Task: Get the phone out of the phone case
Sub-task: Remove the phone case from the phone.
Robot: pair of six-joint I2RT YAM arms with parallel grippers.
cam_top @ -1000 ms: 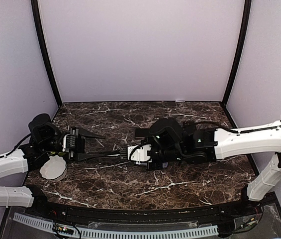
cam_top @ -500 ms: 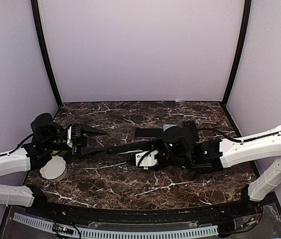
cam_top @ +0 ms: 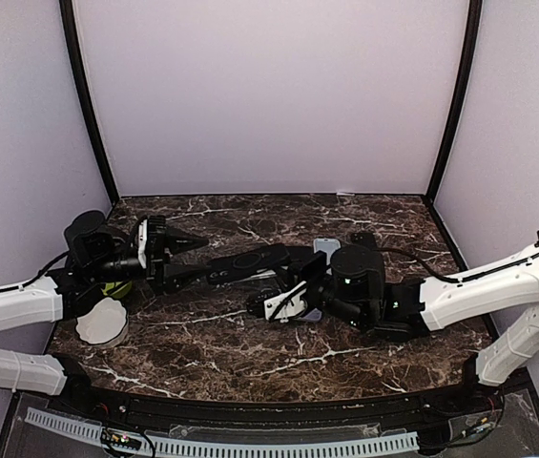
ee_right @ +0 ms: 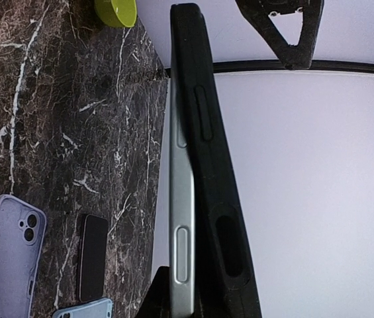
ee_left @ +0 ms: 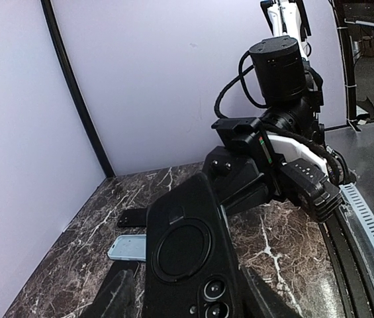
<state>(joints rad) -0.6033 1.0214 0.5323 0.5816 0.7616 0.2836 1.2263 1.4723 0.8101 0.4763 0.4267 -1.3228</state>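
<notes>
phone (ee_right: 181, 199) looking stiff, slippery, breakable: hold thin sides | left jaws part open by bendy phone case (ee_left: 187, 252) | right jaws pinching phone

You had the case (cam_top: 250, 260), phone (ee_right: 181, 218) inside, over the table's (cam_top: 202, 334) middle, left gripper (cam_top: 197, 258) at its left end, right gripper (cam_top: 286, 281) at its right. A spare case (cam_top: 326, 245) lay behind it; a dish (cam_top: 100, 322) sat front left.

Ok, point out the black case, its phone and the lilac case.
black case (ee_left: 187, 265), left wrist view, back panel
phone (ee_right: 181, 199), right wrist view, silver edge
lilac case (ee_right: 4, 265), right wrist view, flat back
</notes>
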